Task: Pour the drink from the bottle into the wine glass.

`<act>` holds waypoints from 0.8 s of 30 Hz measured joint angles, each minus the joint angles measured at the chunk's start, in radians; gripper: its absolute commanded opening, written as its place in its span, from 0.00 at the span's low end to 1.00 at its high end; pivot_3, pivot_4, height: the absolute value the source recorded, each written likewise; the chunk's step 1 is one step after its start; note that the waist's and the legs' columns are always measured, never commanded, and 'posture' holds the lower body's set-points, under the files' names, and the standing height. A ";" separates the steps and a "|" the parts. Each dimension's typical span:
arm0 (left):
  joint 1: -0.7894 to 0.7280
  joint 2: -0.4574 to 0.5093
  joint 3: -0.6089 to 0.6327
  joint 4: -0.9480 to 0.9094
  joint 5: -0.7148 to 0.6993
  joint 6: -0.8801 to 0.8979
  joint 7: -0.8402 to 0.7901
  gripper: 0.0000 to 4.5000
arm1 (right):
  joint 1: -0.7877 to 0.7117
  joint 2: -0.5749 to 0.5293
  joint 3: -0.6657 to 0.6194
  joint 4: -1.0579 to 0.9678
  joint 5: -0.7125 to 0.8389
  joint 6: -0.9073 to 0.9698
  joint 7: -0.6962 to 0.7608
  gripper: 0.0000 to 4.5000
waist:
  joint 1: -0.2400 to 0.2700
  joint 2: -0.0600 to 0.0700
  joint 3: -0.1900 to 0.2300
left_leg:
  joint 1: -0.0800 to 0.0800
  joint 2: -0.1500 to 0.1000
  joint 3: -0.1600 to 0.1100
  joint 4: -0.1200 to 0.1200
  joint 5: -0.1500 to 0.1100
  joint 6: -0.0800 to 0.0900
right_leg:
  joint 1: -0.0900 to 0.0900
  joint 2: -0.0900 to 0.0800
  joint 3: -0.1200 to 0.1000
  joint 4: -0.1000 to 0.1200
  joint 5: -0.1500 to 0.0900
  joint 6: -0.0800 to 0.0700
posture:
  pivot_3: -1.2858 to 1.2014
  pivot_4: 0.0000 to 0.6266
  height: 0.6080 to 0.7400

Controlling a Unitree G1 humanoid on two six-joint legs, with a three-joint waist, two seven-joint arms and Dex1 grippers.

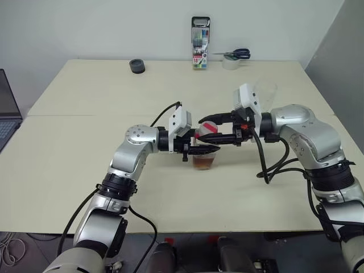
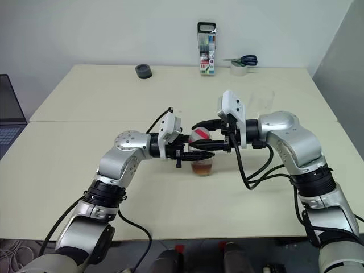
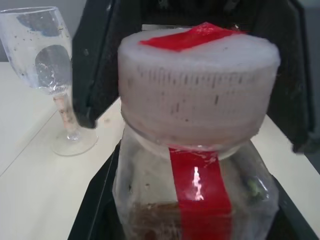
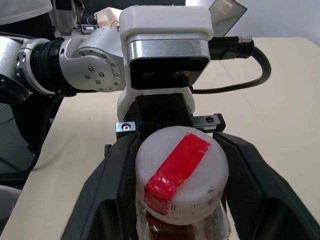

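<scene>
The clear bottle [image 1: 205, 161] is held upright above mid-table, with my left gripper [image 1: 200, 150] shut on its body from the left. Its cap [image 4: 182, 170] is white with a red tape strip across the top, and red tape runs down the side [image 3: 200, 200]. A little amber drink [image 2: 201, 167] sits at the bottom. My right gripper [image 1: 210, 129] reaches in from the right and sits around the cap, level with it. The wine glass [image 1: 265, 91] stands upright on the table behind the right wrist and looks empty [image 3: 45, 55].
At the table's far edge stand a tall marker pack [image 1: 200, 42], a black tape roll [image 1: 137, 66] and scissors on a white roll [image 1: 233, 57]. A laptop [image 1: 7, 108] lies off the left side. The table's front edge [image 1: 187, 230] is near the arms.
</scene>
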 measured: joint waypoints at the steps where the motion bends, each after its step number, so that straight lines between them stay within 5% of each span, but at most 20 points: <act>1: 0.000 0.001 0.000 0.000 0.000 0.004 0.001 0.39 | 0.017 0.000 -0.017 -0.007 0.000 0.001 -0.017 0.89 | 0.001 0.000 0.000 | -0.001 -0.001 0.000 0.001 0.000 0.000 | 0.000 -0.001 0.000 0.000 0.000 0.000 | 0.52 0.24 1.00; 3: 0.000 -0.002 0.001 0.000 -0.003 0.015 0.003 0.39 | 0.063 -0.001 -0.075 -0.080 0.021 0.044 -0.078 1.00 | 0.003 0.000 0.000 | -0.003 0.000 -0.003 0.002 0.000 0.000 | -0.001 -0.002 -0.001 0.000 0.000 0.000 | 0.52 0.24 1.00; 9: -0.007 -0.010 0.012 0.031 -0.003 0.016 0.025 0.39 | 0.208 0.046 -0.215 -0.409 0.133 0.229 -0.331 1.00 | 0.007 0.000 0.000 | -0.005 -0.005 -0.007 0.002 0.000 0.000 | -0.001 -0.003 -0.005 0.000 0.000 0.000 | 0.52 0.24 1.00; 16: -0.039 -0.030 0.016 0.084 0.001 -0.001 0.040 0.39 | 0.301 0.199 -0.142 -0.514 0.002 0.258 -0.650 1.00 | 0.006 0.000 0.000 | -0.005 -0.012 -0.009 0.002 0.003 -0.001 | -0.001 -0.007 -0.005 0.001 0.000 0.000 | 0.52 0.24 1.00; 24: -0.040 -0.032 0.016 0.099 0.003 -0.019 0.029 0.39 | 0.310 0.278 -0.078 -0.514 -0.080 0.234 -0.746 1.00 | 0.004 0.000 0.000 | -0.006 -0.013 -0.011 0.001 0.004 -0.003 | -0.001 -0.007 -0.006 0.000 0.000 0.000 | 0.52 0.24 1.00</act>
